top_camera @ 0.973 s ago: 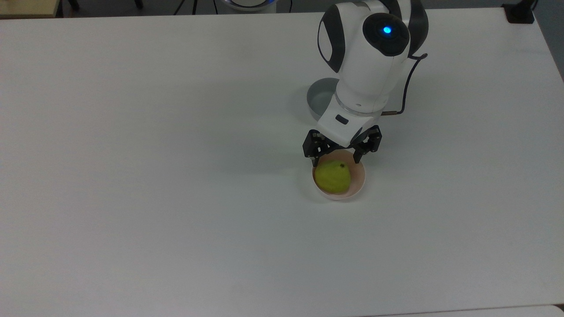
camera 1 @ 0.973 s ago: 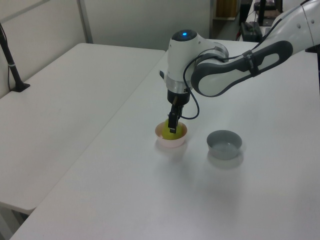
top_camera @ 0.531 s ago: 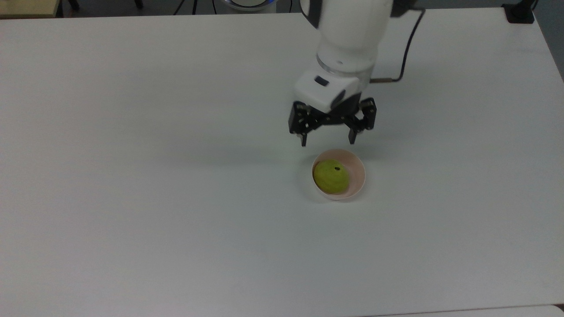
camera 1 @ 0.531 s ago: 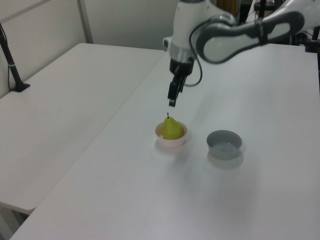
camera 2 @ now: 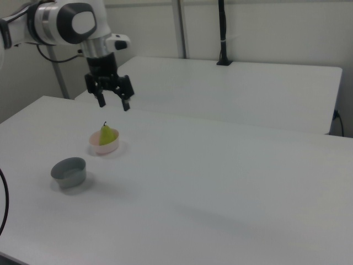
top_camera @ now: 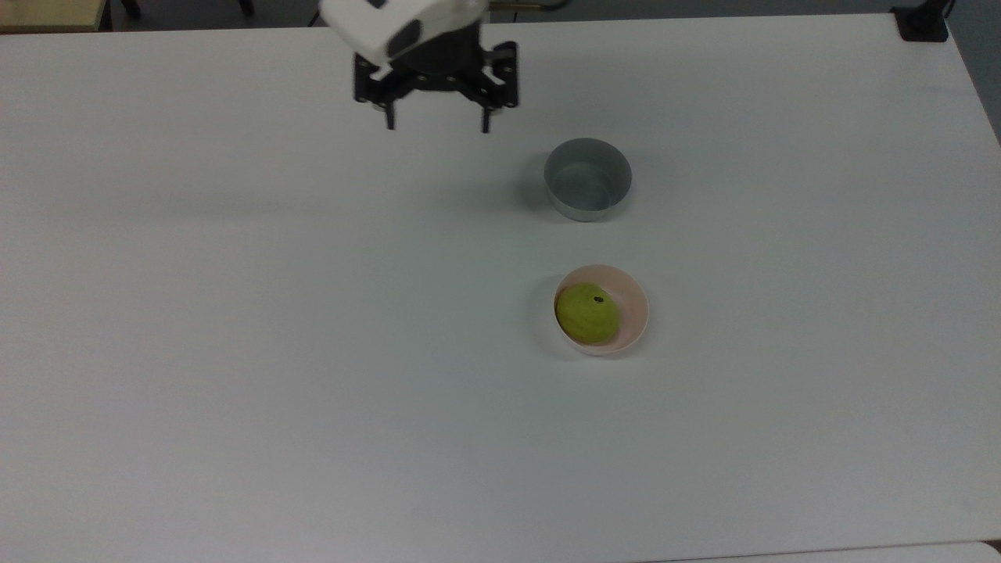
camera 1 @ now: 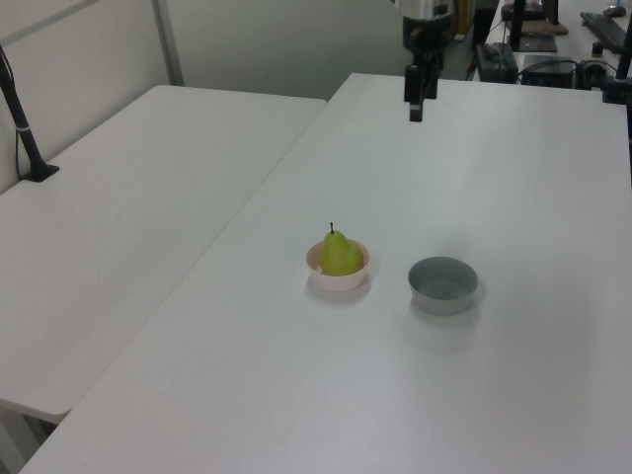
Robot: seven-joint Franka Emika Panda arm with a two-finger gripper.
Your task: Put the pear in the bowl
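The yellow-green pear (top_camera: 588, 313) (camera 1: 340, 254) (camera 2: 107, 134) stands upright inside the pale pink bowl (top_camera: 632, 317) (camera 1: 337, 280) (camera 2: 105, 148), stem up. My gripper (top_camera: 436, 122) (camera 1: 416, 112) (camera 2: 114, 104) hangs high above the table, well away from the bowl, near the top edge of the top view. Its black fingers are spread apart with nothing between them.
A grey straight-sided bowl (top_camera: 588, 179) (camera 1: 443, 284) (camera 2: 69, 171) sits on the white table (top_camera: 235, 352) a short way from the pink bowl, toward the top of the top view. A second white table (camera 1: 118, 217) stands alongside. A black post (camera 2: 223, 33) rises at the back.
The gripper, open beside the pear in the bowl a second ago, has risen and swung away toward the top view's upper left. The pear stays in the bowl.
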